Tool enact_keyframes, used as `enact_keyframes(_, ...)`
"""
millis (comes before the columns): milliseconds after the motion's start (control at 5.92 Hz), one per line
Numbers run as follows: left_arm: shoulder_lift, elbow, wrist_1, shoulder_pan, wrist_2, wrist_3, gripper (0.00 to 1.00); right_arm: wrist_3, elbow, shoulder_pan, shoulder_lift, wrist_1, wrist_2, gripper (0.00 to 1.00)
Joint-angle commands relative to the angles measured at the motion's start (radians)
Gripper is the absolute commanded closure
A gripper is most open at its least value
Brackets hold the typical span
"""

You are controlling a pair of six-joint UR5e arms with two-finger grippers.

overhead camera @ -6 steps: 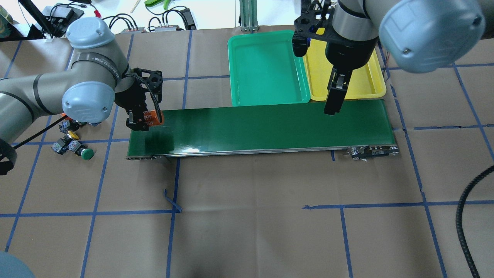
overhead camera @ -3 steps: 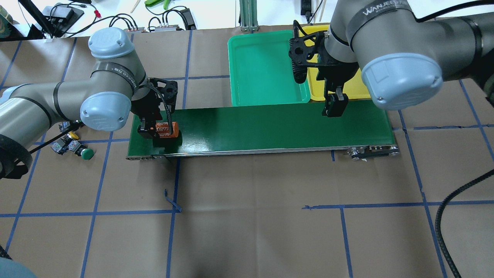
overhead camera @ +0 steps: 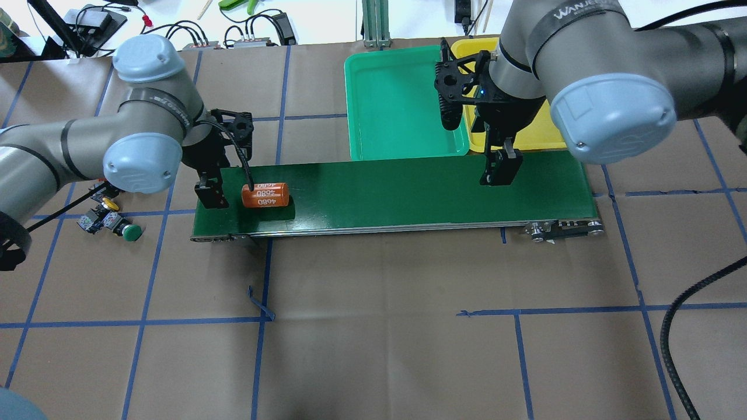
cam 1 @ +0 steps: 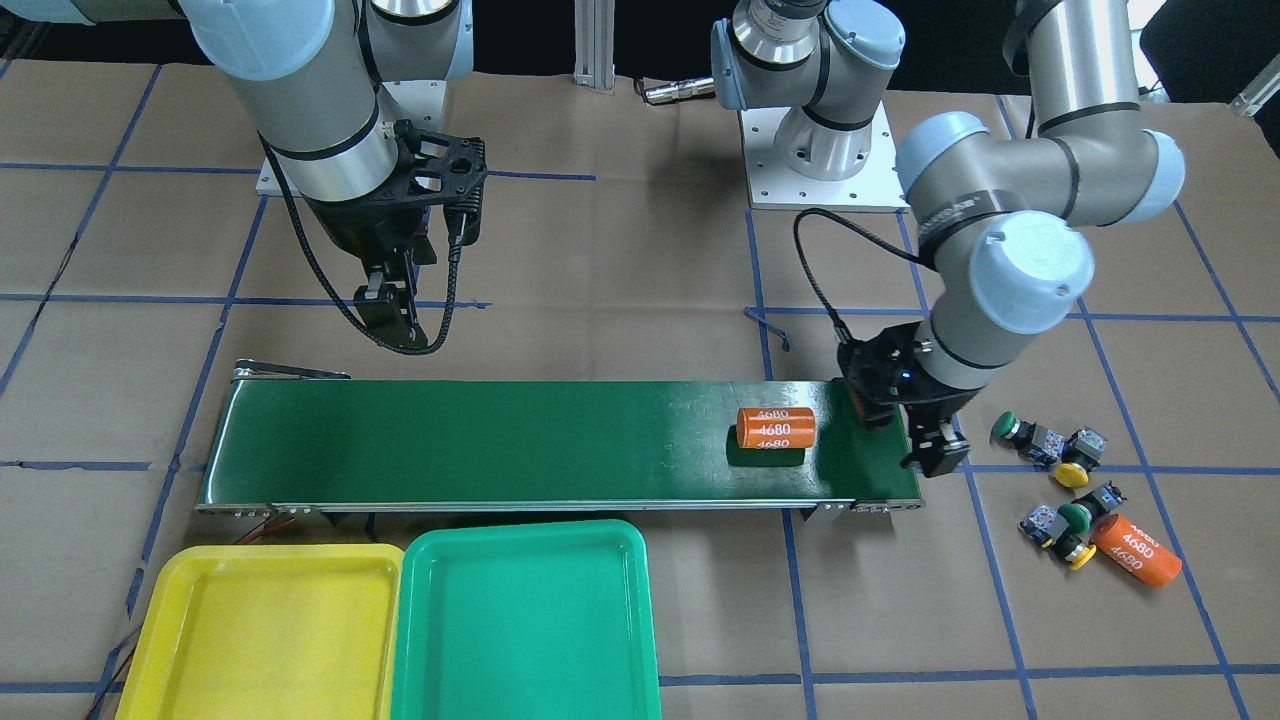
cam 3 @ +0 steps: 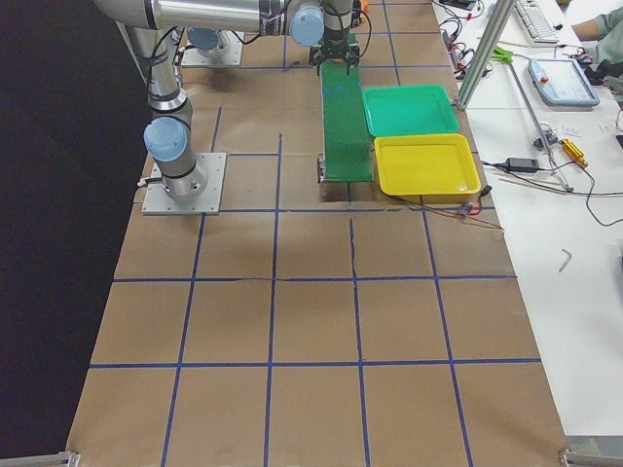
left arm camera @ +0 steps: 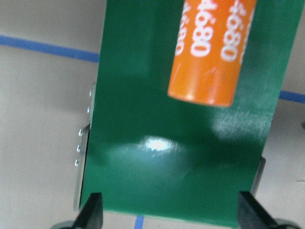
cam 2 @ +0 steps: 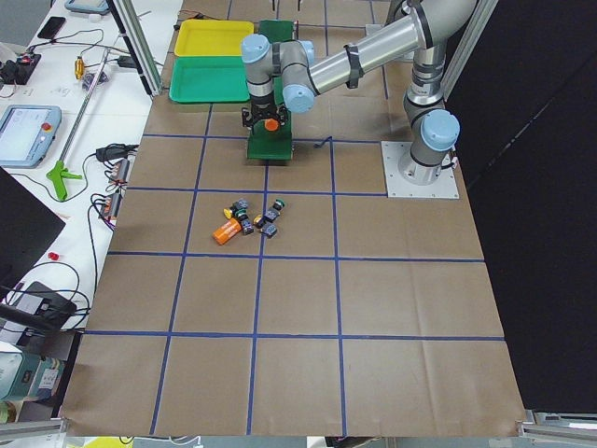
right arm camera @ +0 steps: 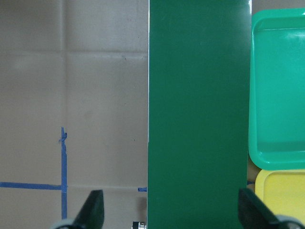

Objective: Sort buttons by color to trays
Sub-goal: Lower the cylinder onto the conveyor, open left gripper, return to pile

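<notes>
Left hand (overhead camera: 213, 201) newly off cylinder (overhead camera: 265, 195); spare (cam 1: 1135, 551) hidden overhead

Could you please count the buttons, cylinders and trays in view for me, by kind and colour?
Green buttons: 2
Yellow buttons: 2
Orange 4680 cylinders: 2
Green tray: 1
Yellow tray: 1
Total: 8

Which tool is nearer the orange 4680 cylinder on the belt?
Left. The left tool sits beside the cylinder on the belt; right tool hangs far along it, by the trays.
</notes>
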State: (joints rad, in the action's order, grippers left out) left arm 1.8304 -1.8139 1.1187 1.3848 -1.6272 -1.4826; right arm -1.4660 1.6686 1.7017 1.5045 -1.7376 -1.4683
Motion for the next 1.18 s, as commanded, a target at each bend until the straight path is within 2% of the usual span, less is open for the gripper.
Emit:
enact_keyframes(0, 0.015, 0.002, 0.007, -0.168, 0.035, -0.121, 0.02, 0.001, 0.009, 0.001, 0.019, 0.012, -0.003, 0.00)
enact_keyframes(338, 0.026, -0.016, 0.036, -0.286, 0.024, -0.456, 0.01, 0.001, 0.013, 0.003, 0.022, 0.012, -0.006, 0.00)
enact_keyframes(676, 0.070, -0.019, -0.005, -0.357, 0.027, -0.783, 0.02, 0.003, 0.014, 0.003, 0.022, 0.010, 0.000, 0.00)
enact_keyframes(1014, 0.114, -0.028, -0.032, -0.394, 0.024, -0.899, 0.02, 0.003, 0.016, 0.003, 0.020, 0.001, -0.001, 0.00)
